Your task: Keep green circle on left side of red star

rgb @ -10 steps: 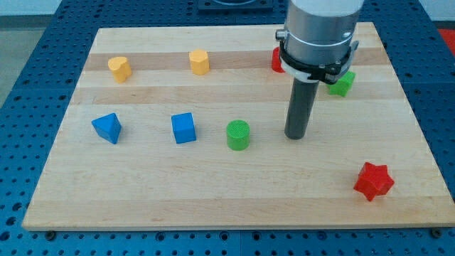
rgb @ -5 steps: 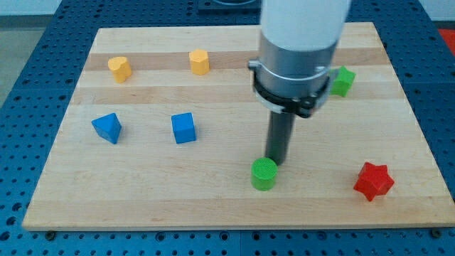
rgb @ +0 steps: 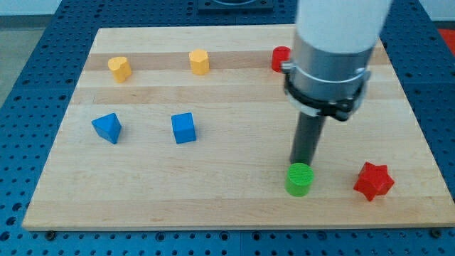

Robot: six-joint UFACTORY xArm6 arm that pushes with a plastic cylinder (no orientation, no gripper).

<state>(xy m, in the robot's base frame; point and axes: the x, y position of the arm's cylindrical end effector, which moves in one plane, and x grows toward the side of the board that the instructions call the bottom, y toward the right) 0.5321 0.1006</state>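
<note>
The green circle [rgb: 299, 178] is a short green cylinder near the board's bottom edge, right of centre. The red star [rgb: 374, 180] lies to its right at about the same height, a clear gap between them. My tip [rgb: 303, 162] stands just above the green circle, at its top edge, touching or nearly touching it. The rod hangs from a wide grey and white arm body that hides part of the board's upper right.
A yellow block [rgb: 119, 68] and a second yellow block [rgb: 200, 62] sit along the top. A blue triangle [rgb: 107, 127] and blue cube [rgb: 183, 128] lie at the left. A red block [rgb: 280, 58] shows at the top beside the arm. The wooden board [rgb: 227, 206] ends close below the green circle.
My tip swept left, down and then right. The green circle went from the board's middle to the lower right, closer to the red star. The arm now hides the green block at upper right.
</note>
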